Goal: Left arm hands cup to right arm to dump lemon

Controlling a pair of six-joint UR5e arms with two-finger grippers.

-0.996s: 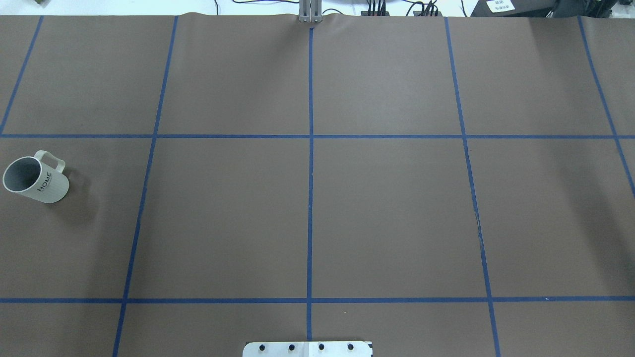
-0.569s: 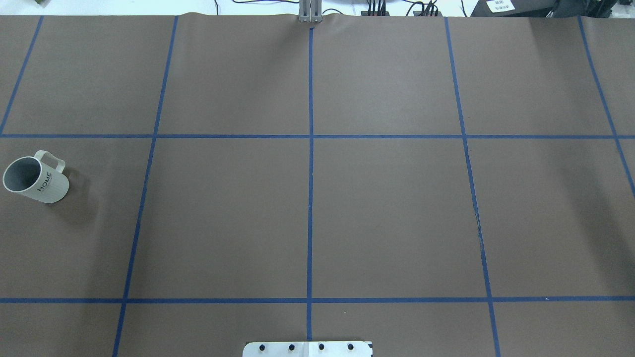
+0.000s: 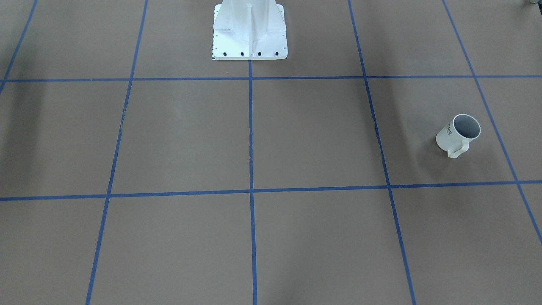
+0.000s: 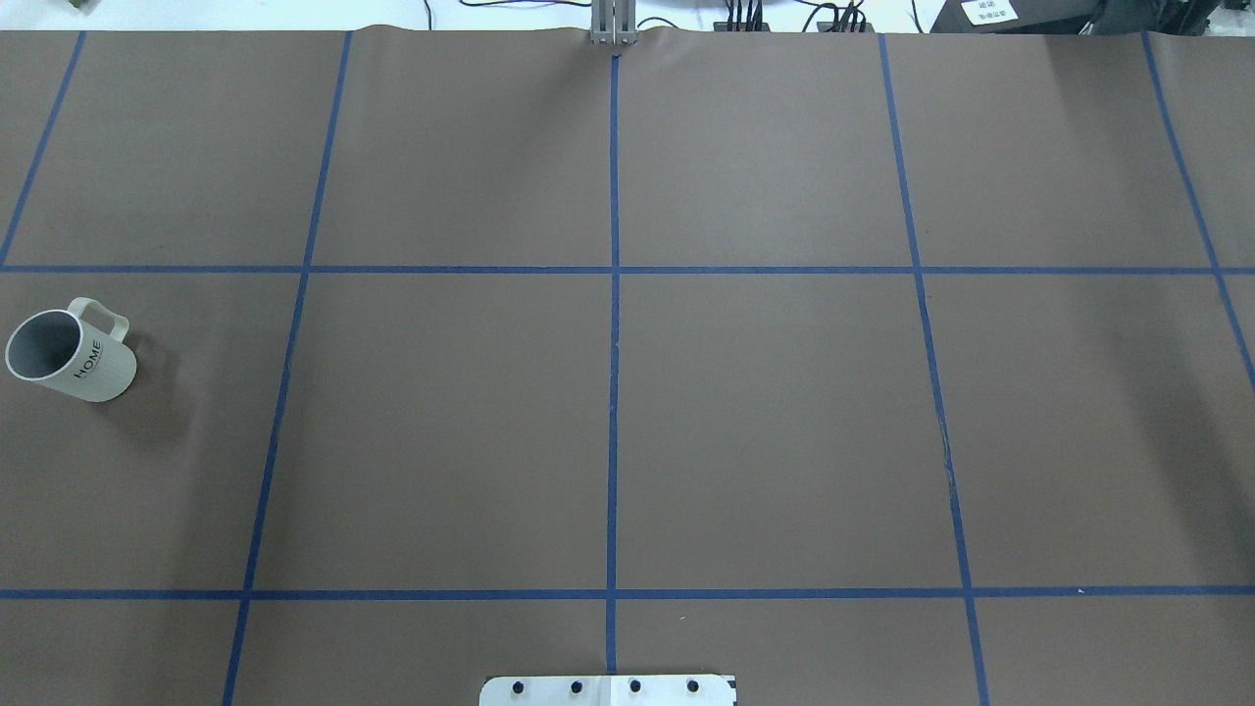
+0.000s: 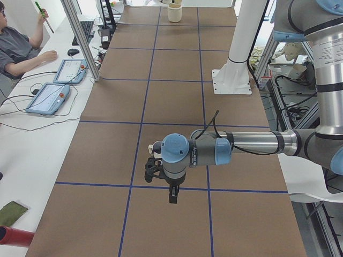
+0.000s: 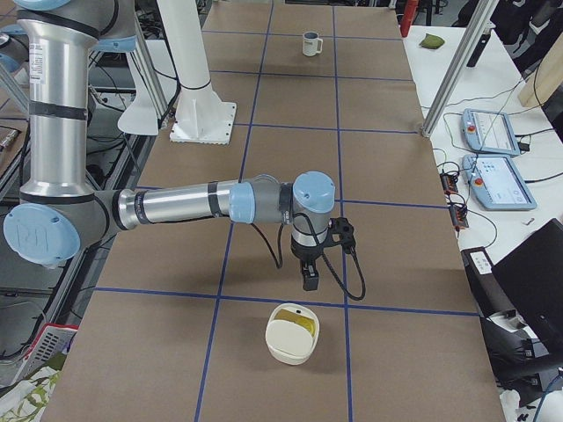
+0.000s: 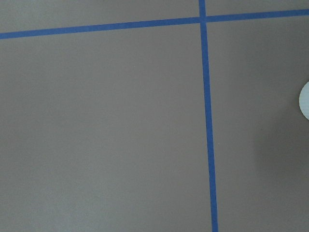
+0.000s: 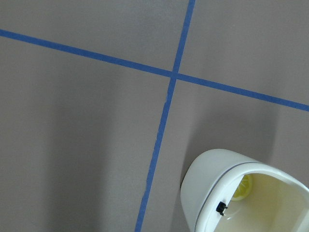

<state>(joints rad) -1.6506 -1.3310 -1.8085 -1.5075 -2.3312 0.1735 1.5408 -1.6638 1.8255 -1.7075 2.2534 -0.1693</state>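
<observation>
The cup is a white mug with HOME lettering. It stands upright at the table's left end, handle towards the far side, and its grey inside looks empty. It also shows in the front view and far off in the right side view. The left gripper hangs over the table, pointing down; I cannot tell if it is open. The right gripper hangs pointing down just beyond a cream container; I cannot tell its state. A yellow lemon slice lies inside that container.
The robot's white pedestal base stands at the table's near-robot edge. Blue tape lines divide the brown table cover. An operator sits beside the table with tablets. A small white edge shows at the left wrist view's right border.
</observation>
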